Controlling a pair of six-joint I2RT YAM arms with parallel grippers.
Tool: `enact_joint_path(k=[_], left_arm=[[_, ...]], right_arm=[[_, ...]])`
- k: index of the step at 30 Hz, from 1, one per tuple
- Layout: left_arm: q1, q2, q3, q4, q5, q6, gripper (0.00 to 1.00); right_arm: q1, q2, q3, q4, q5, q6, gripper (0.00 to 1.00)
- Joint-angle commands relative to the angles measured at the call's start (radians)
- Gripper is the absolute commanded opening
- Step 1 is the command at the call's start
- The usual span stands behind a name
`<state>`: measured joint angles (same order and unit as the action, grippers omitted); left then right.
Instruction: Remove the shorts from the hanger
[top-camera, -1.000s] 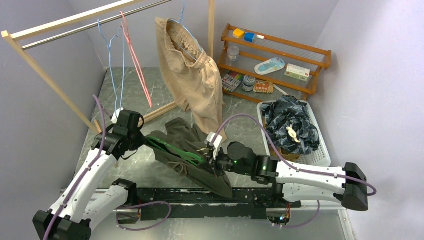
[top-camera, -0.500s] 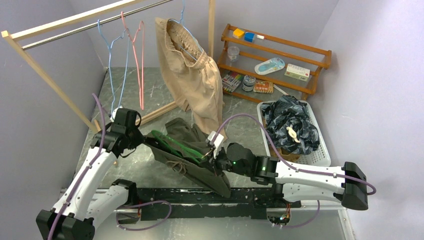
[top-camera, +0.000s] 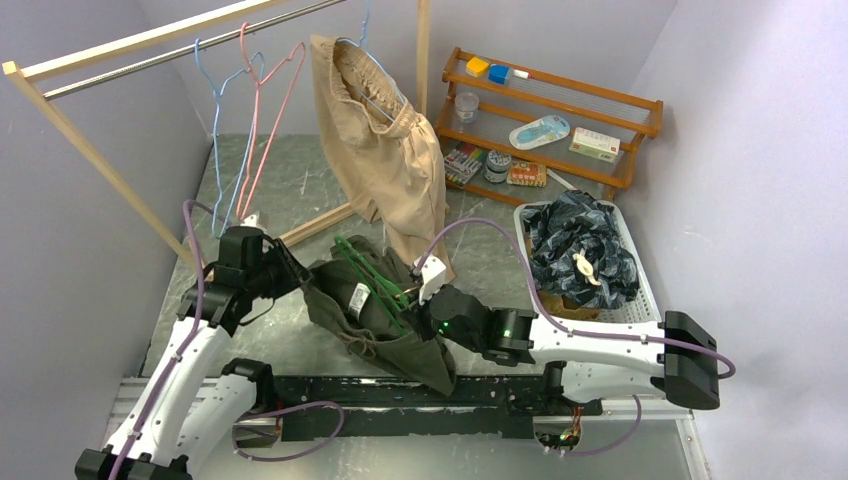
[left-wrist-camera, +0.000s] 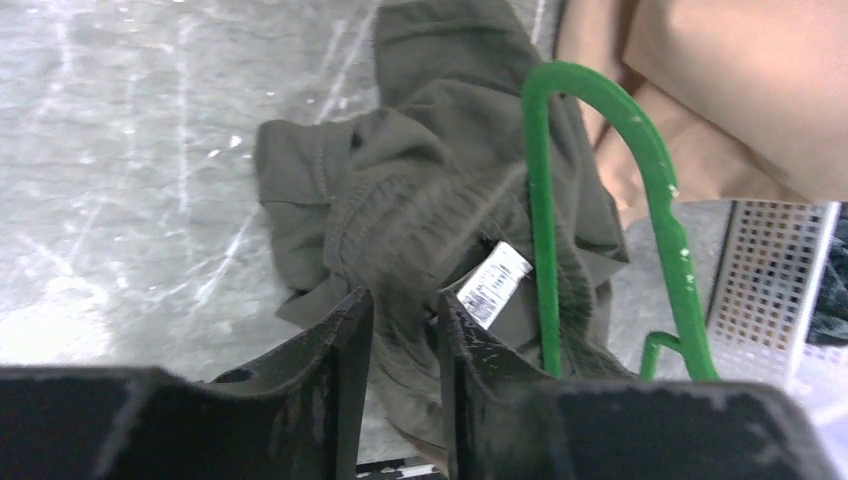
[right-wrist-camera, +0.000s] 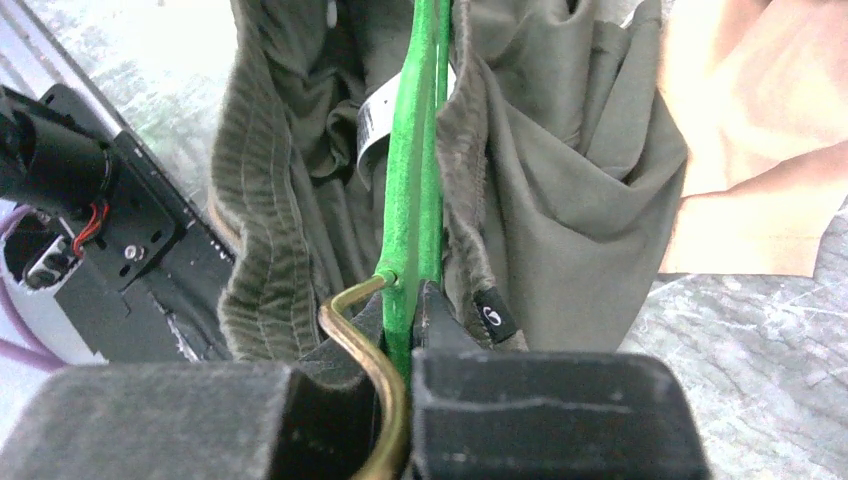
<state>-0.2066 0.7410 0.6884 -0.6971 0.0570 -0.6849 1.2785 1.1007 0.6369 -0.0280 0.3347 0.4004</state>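
Observation:
Olive green shorts (top-camera: 385, 335) lie crumpled on the table between the arms, still draped over a green hanger (top-camera: 372, 280). My right gripper (top-camera: 428, 305) is shut on the green hanger (right-wrist-camera: 412, 180) just above its brass hook (right-wrist-camera: 365, 340), with olive cloth (right-wrist-camera: 560, 200) on both sides. My left gripper (top-camera: 292, 265) sits at the shorts' left edge. In the left wrist view its jaws (left-wrist-camera: 403, 297) stand a little apart, with olive cloth (left-wrist-camera: 420, 190) and a white label (left-wrist-camera: 495, 282) just beyond the tips. Tan shorts (top-camera: 385, 150) hang on the rail.
A wooden clothes rack spans the back left and carries an empty blue hanger (top-camera: 225, 130) and an empty pink hanger (top-camera: 268, 120). A white basket (top-camera: 640, 320) on the right holds a black plastic bag. A wooden shelf (top-camera: 550, 110) with small items stands at the back.
My left gripper has opened and let go of the olive waistband. The shorts have slumped and the green hanger has swung up. The pink hanger is swinging.

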Motion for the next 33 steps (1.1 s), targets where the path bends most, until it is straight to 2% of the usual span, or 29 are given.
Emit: enact_joint_path(k=[1, 4, 6, 13, 20, 26, 33], left_arm=[[0.015, 0.014, -0.021, 0.082, 0.159, 0.032, 0.39], [0.014, 0.015, -0.03, 0.083, 0.165, 0.023, 0.48], [0.013, 0.017, -0.028, 0.081, 0.167, 0.016, 0.51], [0.013, -0.039, -0.088, 0.142, 0.248, -0.015, 0.52], [0.008, -0.188, -0.196, 0.237, 0.367, -0.105, 0.54], [-0.002, -0.302, -0.226, 0.238, 0.361, -0.141, 0.57], [-0.007, -0.338, -0.291, 0.401, 0.458, -0.245, 0.58]], right_arm=[[0.005, 0.027, 0.033, 0.116, 0.059, 0.028, 0.0], [0.005, 0.074, 0.075, 0.129, 0.055, 0.029, 0.0], [0.005, 0.094, 0.098, 0.138, 0.055, 0.038, 0.0], [0.0, 0.081, 0.072, 0.254, 0.049, 0.088, 0.0], [-0.027, 0.143, 0.108, 0.123, 0.059, 0.153, 0.0], [-0.049, 0.186, 0.114, 0.147, -0.007, 0.185, 0.0], [-0.064, 0.235, 0.158, 0.165, -0.116, 0.165, 0.0]])
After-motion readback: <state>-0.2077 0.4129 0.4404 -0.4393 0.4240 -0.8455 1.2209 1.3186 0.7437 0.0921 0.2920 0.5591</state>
